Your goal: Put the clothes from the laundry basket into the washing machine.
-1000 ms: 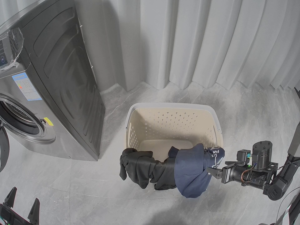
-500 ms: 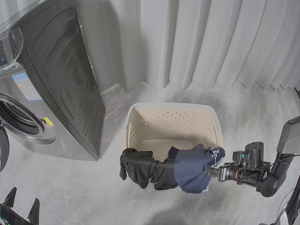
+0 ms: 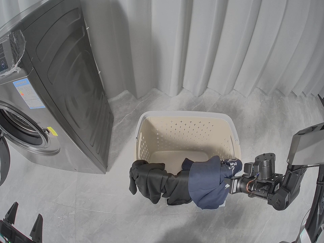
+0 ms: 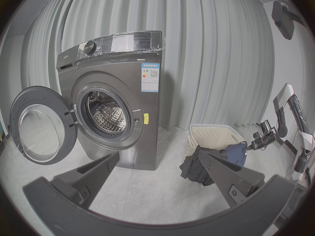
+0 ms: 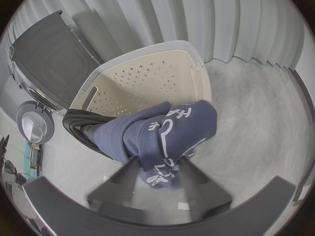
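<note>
right gripper (image 5: 159, 163) is sitting with fingers spread either side of a fold of the navy blue printed sweatshirt (image 3: 206, 183), looking not clamped yet. sweatshirt is hanging over the near rim of the cream perforated plastic laundry basket (image 3: 185, 113), touching a black garment (image 3: 152, 183) draping to its left. grey front-loading washing machine (image 3: 67, 85) is standing at left, round door (image 4: 41, 125) open. left gripper (image 3: 23, 223) is waiting open, near left. risks: pinching only a thin fold and slipping; black garment snagging, dropping on floor.
</note>
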